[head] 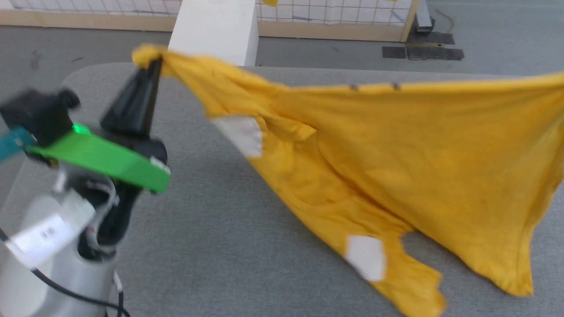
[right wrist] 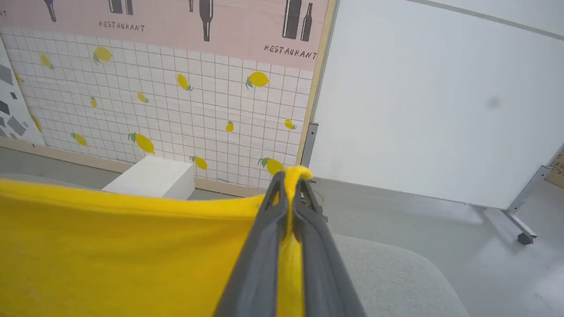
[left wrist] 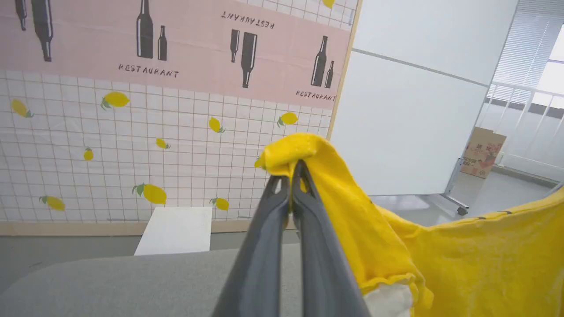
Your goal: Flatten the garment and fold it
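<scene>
Head view: left gripper [head: 152, 61], upper left, clamped on shirt [head: 396, 154] corner, cloth strung rightward above table [head: 211, 229]. Left wrist view: same pinch, centre. Right wrist view: right gripper [right wrist: 288, 180], centre, clamped on shirt edge; flattening step, probably calls for lowering it taut.

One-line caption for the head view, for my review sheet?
Left pincer shut on a corner of the yellow T-shirt, which hangs stretched wide over the grey table.

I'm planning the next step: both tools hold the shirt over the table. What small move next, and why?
Probably lower both together, keeping the top edge taut: the left tool and right tool each pinch an end of the garment, which hangs creased over the table, not flat.
</scene>
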Robot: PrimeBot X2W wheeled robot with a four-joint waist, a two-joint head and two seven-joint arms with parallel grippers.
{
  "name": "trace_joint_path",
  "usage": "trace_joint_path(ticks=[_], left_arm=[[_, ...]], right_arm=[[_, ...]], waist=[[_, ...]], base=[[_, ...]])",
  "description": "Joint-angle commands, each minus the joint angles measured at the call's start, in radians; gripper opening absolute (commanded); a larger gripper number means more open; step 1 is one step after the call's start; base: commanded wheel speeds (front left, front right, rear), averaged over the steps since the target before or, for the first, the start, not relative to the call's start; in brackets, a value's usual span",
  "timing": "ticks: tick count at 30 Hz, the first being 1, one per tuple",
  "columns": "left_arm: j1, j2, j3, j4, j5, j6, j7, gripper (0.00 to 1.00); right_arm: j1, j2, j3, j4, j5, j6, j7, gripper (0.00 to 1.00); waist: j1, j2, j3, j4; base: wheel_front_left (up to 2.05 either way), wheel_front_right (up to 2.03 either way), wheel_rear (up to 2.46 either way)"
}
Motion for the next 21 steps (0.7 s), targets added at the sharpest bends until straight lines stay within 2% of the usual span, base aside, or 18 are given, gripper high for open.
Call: trace_joint_path(ticks=[1,5,10,16,17,21], left_arm=[[-0.063,0.011,0.001,-0.012,0.01,-0.008,0.014,0.0],[-0.213,0.025,-0.008,-0.023,0.017,-0.018,0.06,0.0],[-0.413,0.018,-0.007,0.007,0.024,-0.015,0.094,0.0],[-0.645,0.008,-0.001,0.104,0.025,-0.014,0.124,0.0],[-0.718,0.008,0.003,0.142,0.033,-0.011,0.128,0.0],[-0.869,0.022,0.011,0.228,0.065,-0.005,0.13,0.0]], right_arm=[[-0.047,-0.023,0.007,-0.02,0.0,-0.002,0.025,0.0],[-0.167,-0.091,0.044,-0.034,0.007,-0.002,0.094,0.0],[-0.344,-0.155,0.099,0.009,0.015,-0.002,0.15,0.0],[-0.574,-0.171,0.17,0.091,0.001,-0.002,0.187,0.0],[-0.657,-0.166,0.19,0.132,-0.015,-0.002,0.189,0.0],[-0.822,-0.139,0.206,0.234,-0.069,-0.002,0.164,0.0]], waist=[[0.0,0.0,-0.005,-0.017],[0.0,0.0,0.015,-0.031],[0.0,0.0,0.064,-0.047],[0.0,0.0,0.164,-0.069],[0.0,0.0,0.207,-0.078],[0.0,0.0,0.294,-0.097]], base=[[0.0,0.0,0.0],[0.0,0.0,0.0],[0.0,0.0,0.0],[0.0,0.0,0.0],[0.0,0.0,0.0],[0.0,0.0,0.0]])
